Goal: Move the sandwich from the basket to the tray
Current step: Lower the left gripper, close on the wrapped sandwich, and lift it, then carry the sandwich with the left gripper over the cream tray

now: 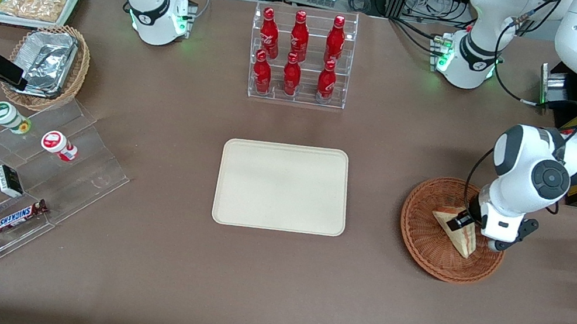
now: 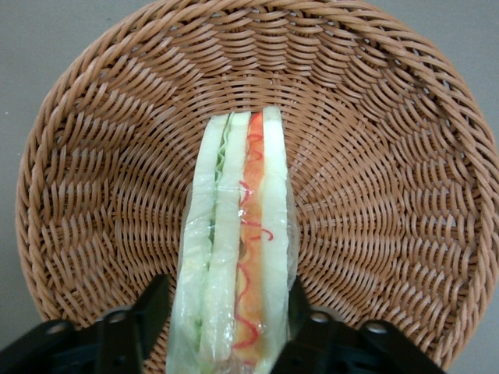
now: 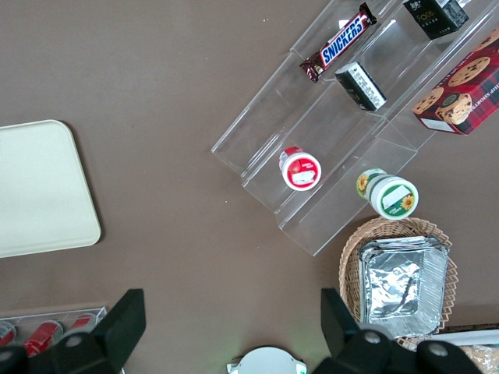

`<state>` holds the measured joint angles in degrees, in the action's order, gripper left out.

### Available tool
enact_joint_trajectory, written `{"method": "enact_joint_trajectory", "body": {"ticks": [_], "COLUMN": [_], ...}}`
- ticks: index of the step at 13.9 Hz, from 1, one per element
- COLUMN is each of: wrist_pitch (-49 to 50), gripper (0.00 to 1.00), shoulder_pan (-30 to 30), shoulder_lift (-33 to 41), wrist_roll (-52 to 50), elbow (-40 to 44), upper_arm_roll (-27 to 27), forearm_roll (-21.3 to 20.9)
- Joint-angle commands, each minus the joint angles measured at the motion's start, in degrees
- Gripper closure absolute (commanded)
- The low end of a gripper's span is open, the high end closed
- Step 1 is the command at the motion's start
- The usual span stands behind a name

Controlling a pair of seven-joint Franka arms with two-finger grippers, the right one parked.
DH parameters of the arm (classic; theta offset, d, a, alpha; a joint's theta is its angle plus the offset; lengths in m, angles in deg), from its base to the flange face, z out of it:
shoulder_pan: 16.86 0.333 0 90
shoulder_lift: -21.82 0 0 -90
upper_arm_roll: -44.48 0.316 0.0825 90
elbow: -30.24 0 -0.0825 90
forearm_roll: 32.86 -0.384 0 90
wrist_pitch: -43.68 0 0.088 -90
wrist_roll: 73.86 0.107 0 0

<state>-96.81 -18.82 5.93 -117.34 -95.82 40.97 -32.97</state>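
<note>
1. The gripper (image 2: pixel 230 327) is down in the basket (image 2: pixel 374 195), fingers (image 2: pixel 144 312) hugging the sandwich (image 2: pixel 238 249) on both flanks.
2. The sandwich stands on edge between the pads.
3. Squeeze gently, lift straight up, then carry it to the tray (image 1: pixel 284 186).

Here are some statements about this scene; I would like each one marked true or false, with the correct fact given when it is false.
1. The sandwich lies in the basket. True.
2. The gripper hangs above the tray. False: it is down in the basket with a finger on each side of the sandwich.
3. Something already lies on the tray. False: nothing lies on it.
4. The rack holds six red bottles. True.
5. The sandwich is wrapped in clear film. True.
</note>
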Motion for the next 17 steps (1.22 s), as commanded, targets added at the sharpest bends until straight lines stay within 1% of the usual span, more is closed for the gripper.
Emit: {"method": "enact_joint_trajectory", "body": {"ticks": [1, 2, 3, 5, 6, 9, 10, 14, 17], "wrist_pitch": [-1.10, -1.02, -0.41, 3.18, 6.77, 24.68, 27.61, 28.43, 27.73], "gripper": [0.82, 0.97, 1.00, 1.00, 1.00, 1.00, 1.00, 1.00, 1.00], "shoulder_pan": [0.02, 0.02, 0.02, -0.07, -0.16, -0.86, -1.03, -1.04, -1.04], "shoulder_lift": [-0.02, 0.07, 0.41, 1.73, 2.35, 2.27, 2.00, 1.21, -0.01], "wrist_roll": [-0.46, -0.46, -0.37, 0.15, 0.33, 3.57, 4.20, 6.31, 6.40], "elbow": [-0.42, -0.42, -0.24, 0.89, 3.34, 14.13, 16.78, 18.22, 18.48], "upper_arm_roll": [-0.09, -0.09, -0.09, -0.18, -0.27, -1.32, -2.63, -9.04, -15.02], "forearm_roll": [0.55, 0.55, 0.55, 0.55, 0.38, -0.07, 0.02, -0.07, -0.33]}}
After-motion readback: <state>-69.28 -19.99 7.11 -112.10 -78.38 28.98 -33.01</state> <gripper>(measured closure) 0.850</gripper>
